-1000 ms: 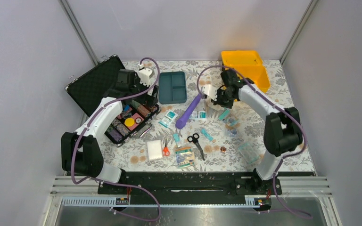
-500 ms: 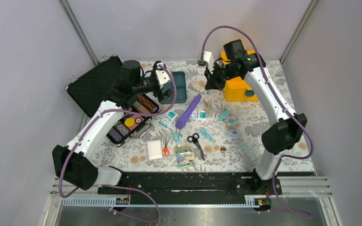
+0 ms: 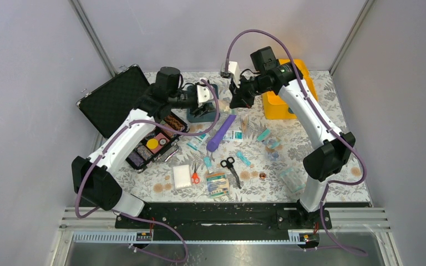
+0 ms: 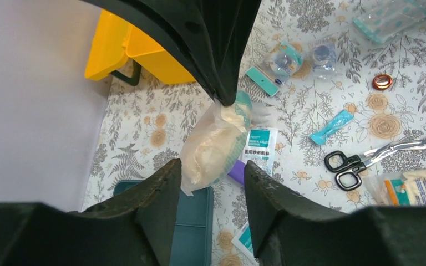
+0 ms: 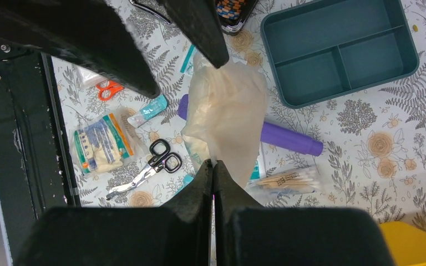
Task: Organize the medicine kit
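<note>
My right gripper [image 5: 213, 163] is shut on the top edge of a clear bag of cream-coloured material [image 5: 224, 116], which hangs in the air above the table. My left gripper [image 4: 211, 172] faces it, jaws apart, and the lower end of the bag [image 4: 216, 144] sits between its fingertips [image 4: 166, 185]. The teal divided tray [image 5: 338, 50] lies on the table just below both grippers. The yellow medicine kit [image 3: 291, 83] stands at the back right, partly behind my right arm.
A black hard case with colourful rolls [image 3: 144, 138] lies open at the left. A purple tube [image 3: 221, 131], black scissors [image 3: 230, 166], a white gauze pad [image 3: 182, 175], a bandage packet [image 3: 217, 184], cotton swabs [image 5: 288, 178] and small sachets are scattered mid-table.
My right gripper has lifted the bag off the table and carried it left. My left arm has swung right to meet it, and its jaws have narrowed around the bag's lower end.
</note>
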